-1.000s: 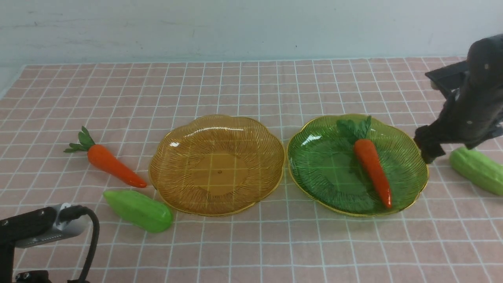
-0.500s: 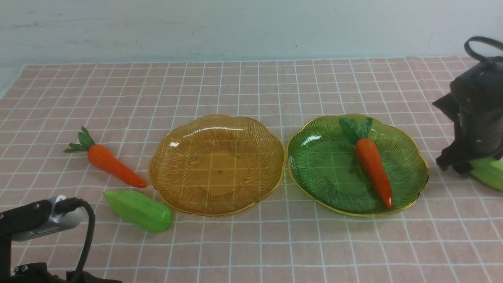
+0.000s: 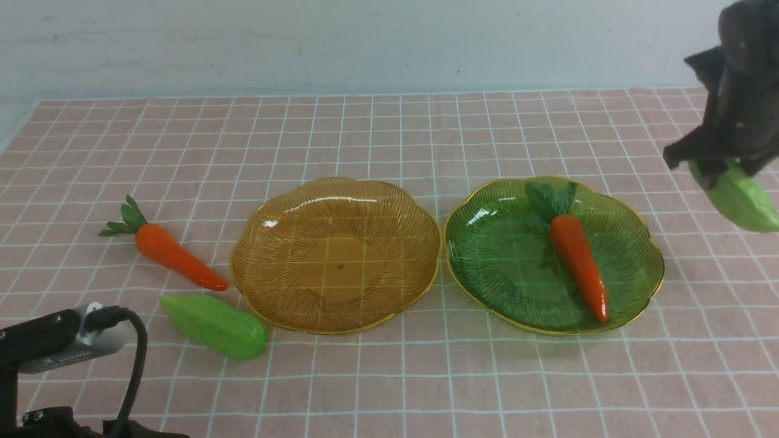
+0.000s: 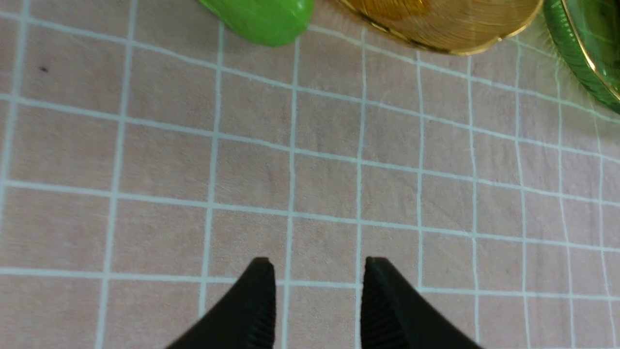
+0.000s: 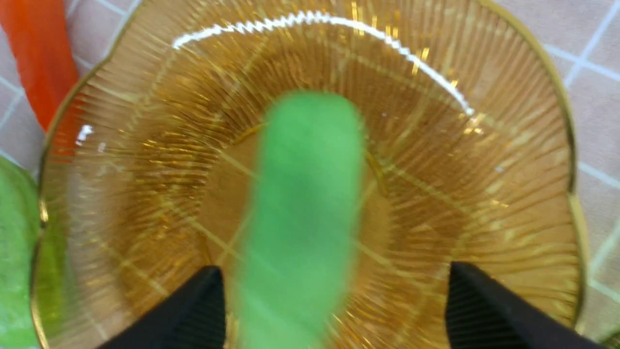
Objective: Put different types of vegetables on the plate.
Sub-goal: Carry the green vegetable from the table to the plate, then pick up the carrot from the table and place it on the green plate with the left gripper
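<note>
Right side: the right claw (image 3: 718, 163) is closed on the right gourd (image 3: 744, 198) and holds it in the air at the far right edge of the scene, clear of the desk (image 3: 389, 377). Half a second ago this gourd lay on the cloth under the claw, and a second ago the claw stood just beside it. The pickup has therefore been made and the lift is under way. In the right wrist view the gourd (image 5: 305, 218) shows blurred between the fingers (image 5: 193, 315), whose tips stand apart. Contact cannot be read from that view, so the grasp is judged from the front view.

Green plate (image 3: 487, 267): one carrot (image 3: 578, 261) lies in it, leaves toward the far side. Its position is unchanged.

Amber plate (image 3: 335, 255): nothing lies in it. The left carrot (image 3: 173, 255) rests on the desk to its left. The left gourd (image 3: 213, 325) lies nearer, close against the plate's near-left rim. Neither has moved.

Left claw (image 4: 317, 295): narrow gap between the fingers, holding nothing, poised over bare cloth at the near left.

Assessment: the green plate carries one type only. Delivering the held gourd there would give it two types, so the amber plate looks like the intended destination. The move calls for a leftward carry and a low release into the amber plate. The gourd is glossy and hangs tilted below the claw, so slipping in transit is the main risk.
</note>
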Controlling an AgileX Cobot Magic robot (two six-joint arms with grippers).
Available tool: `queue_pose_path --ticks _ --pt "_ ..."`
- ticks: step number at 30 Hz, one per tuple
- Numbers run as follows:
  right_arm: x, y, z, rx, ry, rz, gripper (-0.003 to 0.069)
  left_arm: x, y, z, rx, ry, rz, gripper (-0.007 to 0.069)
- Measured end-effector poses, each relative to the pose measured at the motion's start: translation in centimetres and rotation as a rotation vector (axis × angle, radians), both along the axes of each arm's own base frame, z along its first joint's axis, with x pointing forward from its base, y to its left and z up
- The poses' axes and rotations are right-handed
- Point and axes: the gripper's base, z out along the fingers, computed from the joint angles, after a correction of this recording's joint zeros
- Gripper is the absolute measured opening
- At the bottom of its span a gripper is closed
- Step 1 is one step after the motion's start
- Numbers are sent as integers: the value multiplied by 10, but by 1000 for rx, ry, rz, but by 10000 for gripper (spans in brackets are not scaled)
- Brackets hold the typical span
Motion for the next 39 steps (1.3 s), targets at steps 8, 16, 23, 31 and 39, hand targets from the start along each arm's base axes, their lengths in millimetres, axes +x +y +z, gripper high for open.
queue_pose_path --ticks 8,16,23,31,39 --pt "3 -49 56 -122 40 -31 522 45 17 29 181 20 161 255" --pt "-75 -99 111 -158 34 -70 26 170 26 13 167 51 426 473" --pt "-135 -127 95 -216 125 -42 -15 241 35 -34 183 154 484 514" --pt "-146 -133 83 -248 158 -31 -15 289 34 -75 196 202 479 514" --pt "-146 -133 83 -254 146 -12 -15 293 34 -97 209 249 475 513"
